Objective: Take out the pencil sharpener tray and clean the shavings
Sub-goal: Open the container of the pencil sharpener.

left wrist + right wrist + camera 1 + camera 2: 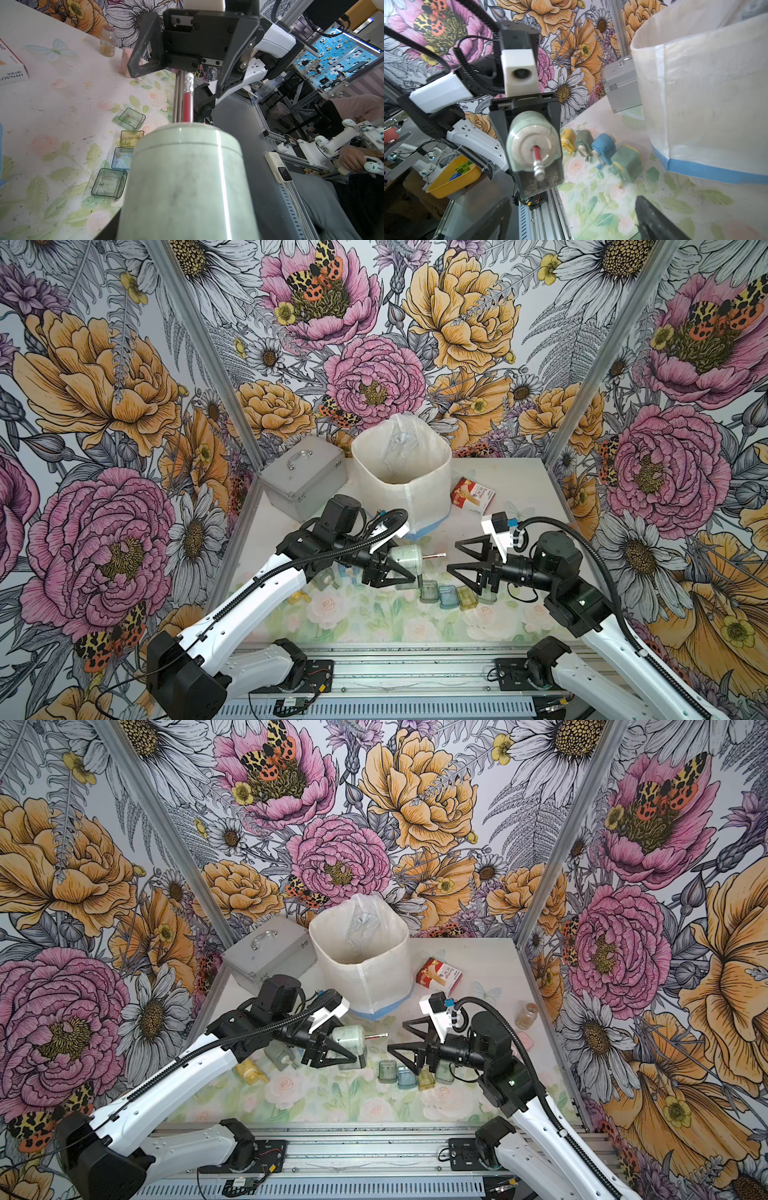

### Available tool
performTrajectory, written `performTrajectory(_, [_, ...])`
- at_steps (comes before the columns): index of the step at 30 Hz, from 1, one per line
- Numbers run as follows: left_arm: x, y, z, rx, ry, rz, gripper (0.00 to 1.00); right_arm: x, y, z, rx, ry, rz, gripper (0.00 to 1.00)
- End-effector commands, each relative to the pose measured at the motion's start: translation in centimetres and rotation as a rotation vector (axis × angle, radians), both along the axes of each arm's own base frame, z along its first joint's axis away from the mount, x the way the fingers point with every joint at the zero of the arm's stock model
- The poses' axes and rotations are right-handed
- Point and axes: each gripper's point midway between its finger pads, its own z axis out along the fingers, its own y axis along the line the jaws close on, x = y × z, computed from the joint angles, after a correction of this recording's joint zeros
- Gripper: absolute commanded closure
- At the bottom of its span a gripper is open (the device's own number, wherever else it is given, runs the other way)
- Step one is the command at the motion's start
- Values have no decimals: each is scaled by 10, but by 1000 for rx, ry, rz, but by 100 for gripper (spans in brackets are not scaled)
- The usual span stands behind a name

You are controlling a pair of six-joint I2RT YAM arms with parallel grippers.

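My left gripper (409, 569) is shut on a pale green pencil sharpener (405, 556) and holds it above the table. A red pencil (432, 556) sticks out of its front toward the right arm. In the right wrist view the sharpener (532, 143) faces the camera. Its dark see-through tray (548, 184) sits in its base, and brownish shavings (529, 187) lie inside. My right gripper (452, 556) is open just past the pencil's end and holds nothing. In the left wrist view the sharpener (182, 176) hides my own fingers.
Several see-through trays (448, 595) lie in a row on the floral mat below the right gripper. Several other sharpeners (603, 145) lie below the left arm. A white bin (428, 489), a silver case (303, 477) and a red-white box (473, 493) stand at the back. Dark flecks (652, 199) dot the mat.
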Motion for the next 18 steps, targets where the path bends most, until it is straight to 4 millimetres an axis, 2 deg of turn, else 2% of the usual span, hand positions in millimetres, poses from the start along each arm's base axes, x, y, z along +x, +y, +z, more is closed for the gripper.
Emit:
performTrajectory(1, [-7,2,31,-82,-32,-38,100,-6,7,3,0,-34,33,1])
performTrajectory(7, [-10,3,35,-91,-41,-42,100,-12,20,4,-14,-36,87,1])
performTrajectory(12, [-14,4,38,-103,-46,-54,100,-17,31,15,-13,-52,132,1])
performTrajectory(18, [-17,6,41,-112,-54,-59,100,-17,46,21,-21,-36,159,6])
